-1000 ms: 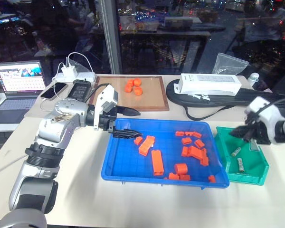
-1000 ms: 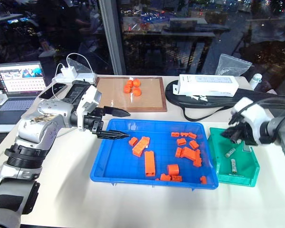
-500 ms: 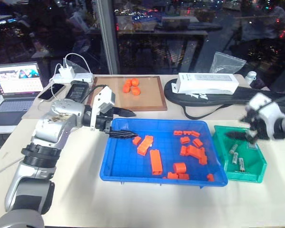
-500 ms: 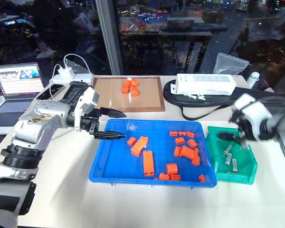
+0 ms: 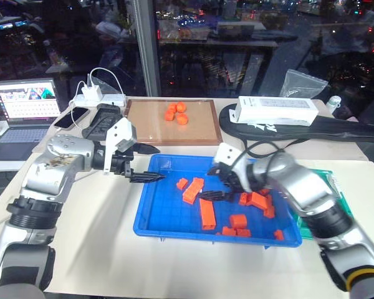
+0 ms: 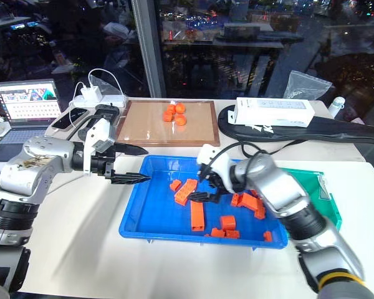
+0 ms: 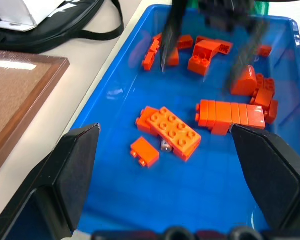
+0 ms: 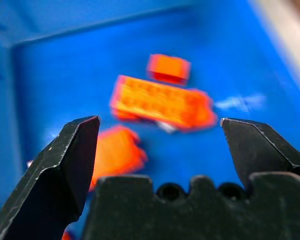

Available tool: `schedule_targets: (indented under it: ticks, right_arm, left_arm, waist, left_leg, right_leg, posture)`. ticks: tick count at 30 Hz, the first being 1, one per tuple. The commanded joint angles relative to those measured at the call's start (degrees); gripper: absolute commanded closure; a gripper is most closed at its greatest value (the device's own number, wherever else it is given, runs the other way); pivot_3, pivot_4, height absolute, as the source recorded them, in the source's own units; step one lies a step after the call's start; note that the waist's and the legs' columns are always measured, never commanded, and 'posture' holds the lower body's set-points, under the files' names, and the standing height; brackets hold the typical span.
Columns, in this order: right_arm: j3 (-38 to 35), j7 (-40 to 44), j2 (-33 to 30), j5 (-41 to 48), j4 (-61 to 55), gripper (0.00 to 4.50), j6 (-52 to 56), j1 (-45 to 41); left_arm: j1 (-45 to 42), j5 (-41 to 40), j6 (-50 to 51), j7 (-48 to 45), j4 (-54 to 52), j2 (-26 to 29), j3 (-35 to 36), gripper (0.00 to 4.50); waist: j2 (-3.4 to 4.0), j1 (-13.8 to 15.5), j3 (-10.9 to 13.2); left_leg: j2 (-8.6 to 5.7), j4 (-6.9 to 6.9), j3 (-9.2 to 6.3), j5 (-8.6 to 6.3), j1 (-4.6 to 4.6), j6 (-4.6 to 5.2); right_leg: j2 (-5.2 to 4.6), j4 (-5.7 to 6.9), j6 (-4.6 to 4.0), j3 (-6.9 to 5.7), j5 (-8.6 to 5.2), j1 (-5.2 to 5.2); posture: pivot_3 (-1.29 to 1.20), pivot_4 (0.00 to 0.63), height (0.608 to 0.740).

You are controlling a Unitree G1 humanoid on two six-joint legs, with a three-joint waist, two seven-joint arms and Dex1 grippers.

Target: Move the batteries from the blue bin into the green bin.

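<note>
At the left, the left gripper (image 5: 148,164) hangs wide open and empty over the blue bin (image 5: 168,224) rim. Mid-frame, the right gripper (image 5: 212,185), spread and empty, reaches for one battery (image 7: 165,146) peeking under an orange block (image 7: 170,132); it looks awkward to pinch. The green bin (image 6: 327,202) sits right.

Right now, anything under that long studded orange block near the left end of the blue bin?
A silver-grey end pokes out from under the studded orange block in the blue bin, likely a battery. The block covers the rest, so its length and whether more lie beneath can't be told.
</note>
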Motion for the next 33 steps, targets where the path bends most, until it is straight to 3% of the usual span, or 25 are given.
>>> schedule_targets:
  ticks: [1, 11, 19, 23, 28, 33]
  right_arm:
    - [1.45, -1.04, 2.17, -2.04, 1.96, 0.02, -2.68, -2.48]
    - [5.42, -1.82, 6.55, -7.61, 12.93, 0.02, -6.02, -5.08]
    - [5.61, -1.66, 8.42, -9.04, 14.14, 0.02, -5.51, -4.82]
    - [4.85, -1.83, 8.46, -9.27, 13.28, 1.05, -5.03, -4.78]
    - [2.21, -1.11, 6.09, -8.51, 10.77, 1.13, -3.53, -5.71]
    - [-1.93, 1.62, -1.71, -7.39, 7.39, 1.13, -1.38, -5.61]
  left_arm:
    - [-0.1, -1.34, 0.41, 0.47, -2.37, 1.02, 2.1, 0.0]
    - [1.88, -3.13, 2.82, 1.03, -5.85, 2.52, 3.04, 0.0]
    - [2.13, -3.07, 2.65, 0.99, -5.76, 2.81, 2.94, 0.0]
    - [1.94, -2.91, 2.2, 0.95, -5.21, 2.57, 2.71, 0.0]
    - [1.8, -2.84, 1.95, 0.92, -4.92, 2.29, 2.49, 0.0]
    - [1.31, -2.6, 1.3, 0.66, -4.05, 1.79, 2.02, 0.0]
  waist:
    - [0.0, 0.07, 0.0]
    - [0.0, -0.27, 0.0]
    - [0.0, -0.52, 0.0]
    - [0.0, -0.51, 0.0]
    - [0.0, -0.53, 0.0]
    - [0.0, -0.11, 0.0]
  left_leg:
    - [0.0, 0.03, -0.01, 0.0, 0.0, 0.0]
    - [0.02, 0.02, 0.0, 0.0, 0.01, -0.01]
    - [0.03, 0.01, 0.0, 0.0, 0.02, -0.01]
    - [0.03, 0.01, 0.01, 0.0, 0.02, -0.01]
    - [0.03, 0.0, 0.01, 0.0, 0.01, -0.01]
    - [0.01, 0.02, 0.01, 0.0, 0.0, -0.01]
  right_leg:
    - [0.0, 0.05, 0.0, -0.01, 0.0, 0.0]
    - [0.03, 0.09, -0.01, -0.03, 0.0, -0.01]
    - [0.03, 0.11, -0.01, -0.04, 0.0, -0.01]
    - [0.03, 0.11, -0.01, -0.04, 0.0, -0.01]
    - [0.03, 0.11, -0.01, -0.04, 0.0, -0.02]
    - [-0.01, 0.09, -0.01, -0.06, 0.0, -0.01]
  posture:
    - [0.0, 0.15, 0.693]
    - [0.0, 0.15, 0.693]
    - [0.0, 0.15, 0.693]
    - [0.0, 0.15, 0.693]
    - [0.0, 0.15, 0.693]
    - [0.0, 0.15, 0.693]
